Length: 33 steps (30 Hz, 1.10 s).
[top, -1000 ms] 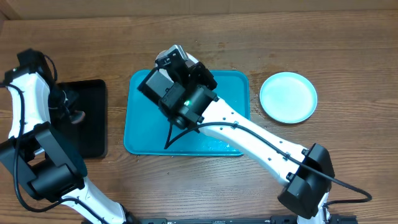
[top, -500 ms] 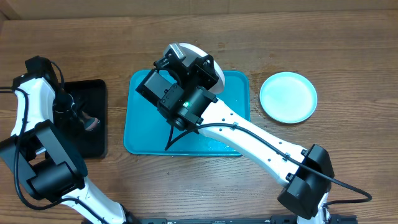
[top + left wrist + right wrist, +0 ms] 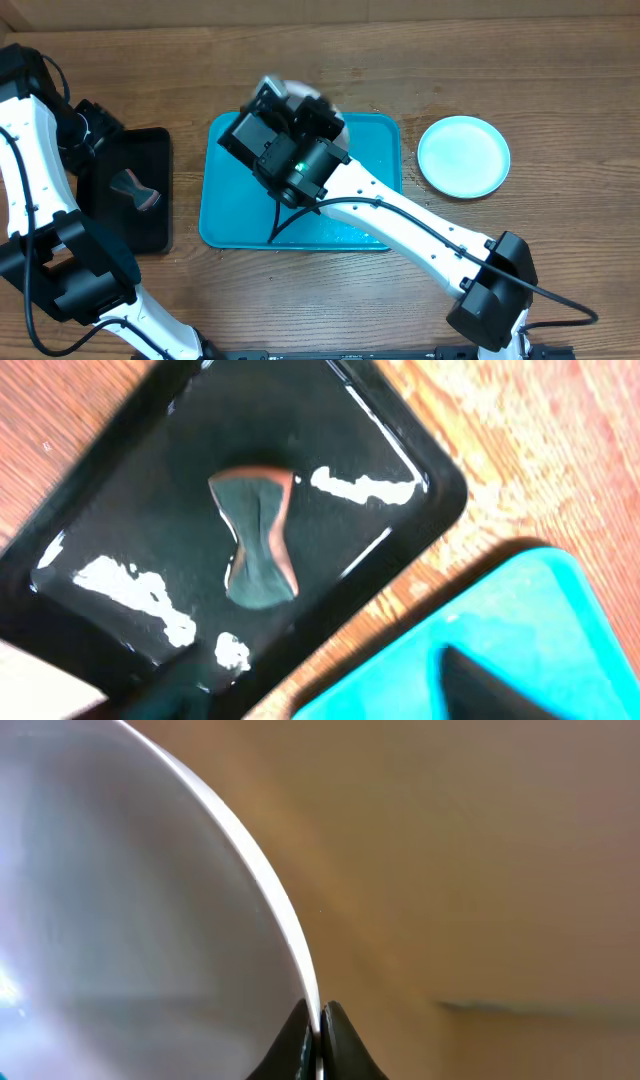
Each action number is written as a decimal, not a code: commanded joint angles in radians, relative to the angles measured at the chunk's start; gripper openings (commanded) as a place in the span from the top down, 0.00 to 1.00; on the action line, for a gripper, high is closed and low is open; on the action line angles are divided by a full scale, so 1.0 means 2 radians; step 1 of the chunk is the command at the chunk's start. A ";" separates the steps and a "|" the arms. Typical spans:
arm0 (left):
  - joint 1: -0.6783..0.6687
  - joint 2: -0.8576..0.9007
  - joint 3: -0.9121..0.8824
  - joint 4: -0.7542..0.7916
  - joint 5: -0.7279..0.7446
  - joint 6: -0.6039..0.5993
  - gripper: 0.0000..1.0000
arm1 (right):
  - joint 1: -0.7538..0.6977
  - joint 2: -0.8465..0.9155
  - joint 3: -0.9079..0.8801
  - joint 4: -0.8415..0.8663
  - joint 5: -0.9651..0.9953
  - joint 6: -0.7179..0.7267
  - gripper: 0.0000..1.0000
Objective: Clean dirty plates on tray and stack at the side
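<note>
My right gripper (image 3: 283, 103) is shut on the rim of a white plate (image 3: 312, 98), held tilted above the far edge of the turquoise tray (image 3: 225, 205). In the right wrist view the plate (image 3: 130, 920) fills the left side, its edge pinched between the fingertips (image 3: 300, 1030) of the gripper (image 3: 320, 1025). A pale mint-blue plate (image 3: 463, 157) lies on the table right of the tray. My left gripper (image 3: 98, 130) hangs open over the black tray's far end; its fingers (image 3: 480, 680) show as dark blurs with nothing between them.
A small hourglass-shaped scrubber (image 3: 258, 535) lies loose on the wet black tray (image 3: 120, 490), which stands left of the turquoise tray (image 3: 530, 620). In the overhead view, the scrubber (image 3: 135, 190) rests mid-tray. The right arm (image 3: 400, 215) crosses over the turquoise tray.
The left gripper has opened, let the scrubber drop onto the black tray, and drawn back up. The right gripper keeps the white plate and has shifted it slightly.
</note>
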 commanded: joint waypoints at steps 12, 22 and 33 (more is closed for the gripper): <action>-0.001 -0.005 -0.002 -0.003 0.017 0.002 0.00 | -0.022 -0.017 0.007 -0.048 -0.235 -0.128 0.96; -0.001 -0.005 -0.002 -0.003 0.019 0.002 0.00 | -0.186 -0.045 0.007 -0.076 -0.225 0.128 0.96; -0.001 -0.005 -0.002 -0.002 0.019 0.002 0.00 | -0.510 -0.022 -0.007 -0.224 -0.542 0.159 0.96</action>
